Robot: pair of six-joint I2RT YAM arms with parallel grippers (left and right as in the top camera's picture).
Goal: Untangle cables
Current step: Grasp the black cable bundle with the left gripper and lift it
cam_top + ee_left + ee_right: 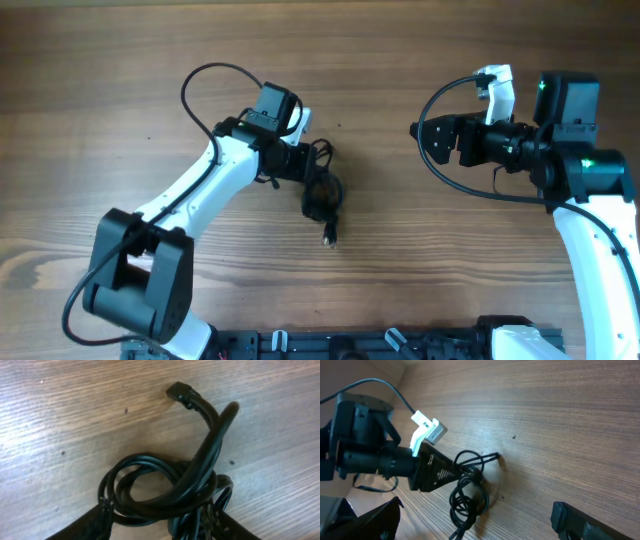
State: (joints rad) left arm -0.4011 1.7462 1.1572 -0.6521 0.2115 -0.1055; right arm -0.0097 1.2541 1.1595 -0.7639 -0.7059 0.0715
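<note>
One knotted bundle of cables (322, 192) on the table (120, 90), long axis far-to-near, plug tail pointing nearward, left gripper (308, 165) closing on its far part, right gripper (418, 138) fingers spread, well apart.

Cables (467, 497): black tangle of loops noted on wooden table (560, 420).
Left gripper (462, 474): tip seen touching the tangle.
Right gripper (476, 510): fingers (580, 520) seen spread wide.
</note>
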